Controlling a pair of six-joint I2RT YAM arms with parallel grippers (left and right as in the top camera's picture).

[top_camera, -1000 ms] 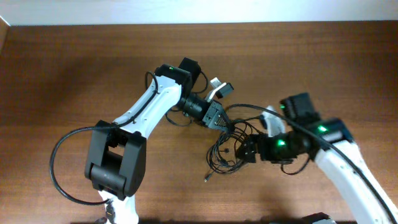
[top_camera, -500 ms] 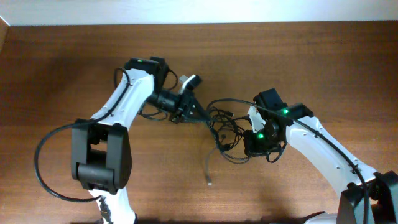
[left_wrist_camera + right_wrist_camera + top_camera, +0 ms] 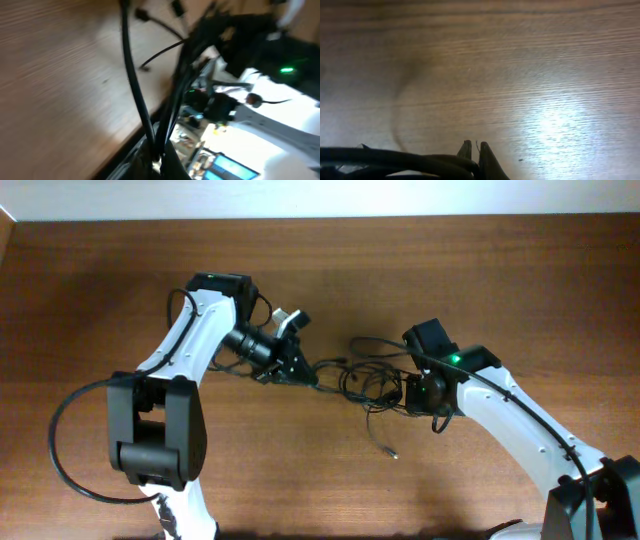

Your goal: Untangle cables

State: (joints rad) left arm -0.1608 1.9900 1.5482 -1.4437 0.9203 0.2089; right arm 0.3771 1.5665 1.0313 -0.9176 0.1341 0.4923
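The cables (image 3: 365, 380) are a tangle of thin black cords stretched across the middle of the table between my two grippers. My left gripper (image 3: 302, 372) is shut on several strands at the tangle's left end. In the left wrist view those cables (image 3: 132, 85) rise taut from between the jaws of the left gripper (image 3: 157, 157). My right gripper (image 3: 402, 392) is shut on the tangle's right side. Its fingertips (image 3: 488, 152) stand nearly together, with the cables (image 3: 395, 161) bunched against them on the left. One loose plug end (image 3: 390, 451) trails toward the front.
A thick black arm cable (image 3: 70, 440) loops out at the left by the left arm's base. The table's back edge (image 3: 320, 220) runs along the top. The right arm (image 3: 520, 430) crosses the right front of the wooden table.
The right gripper has shut on the tangle. The left gripper has pulled left with its strands, stretching the tangle out. The loose plug end has swung to the right.
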